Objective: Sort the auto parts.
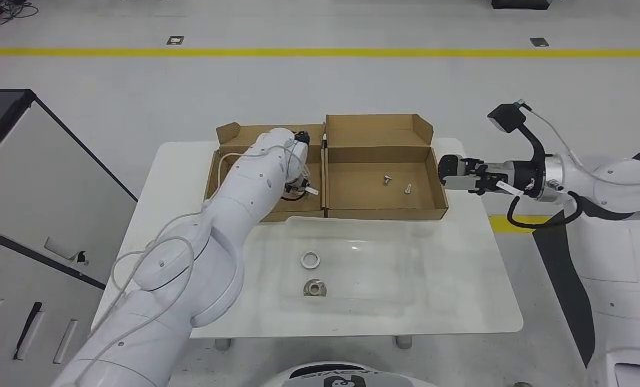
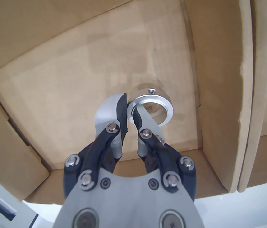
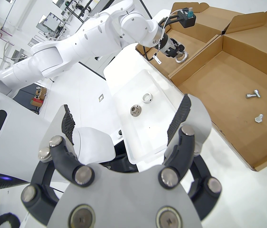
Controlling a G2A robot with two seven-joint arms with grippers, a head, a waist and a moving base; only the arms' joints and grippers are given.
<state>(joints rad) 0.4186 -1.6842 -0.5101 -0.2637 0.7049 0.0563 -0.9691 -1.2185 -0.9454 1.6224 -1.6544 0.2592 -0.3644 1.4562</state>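
My left gripper [image 2: 130, 112] is shut on the rim of a silver metal ring [image 2: 151, 104], one finger inside it and one outside, resting on the floor of the left cardboard box [image 2: 52, 91]. From the right wrist view the ring [image 3: 180, 58] is down inside that box. My right gripper [image 3: 126, 117] stands open and empty beside the right cardboard box [image 1: 385, 137], which holds three bolts [image 1: 396, 182]. A white ring [image 1: 311, 258] and a grey flanged part [image 1: 316, 287] lie in the clear tray [image 1: 450, 277].
The two open boxes stand side by side at the back of the white table [image 1: 170, 187]. A dark-framed panel [image 1: 50, 187] stands left of the table. The tray takes up the front middle.
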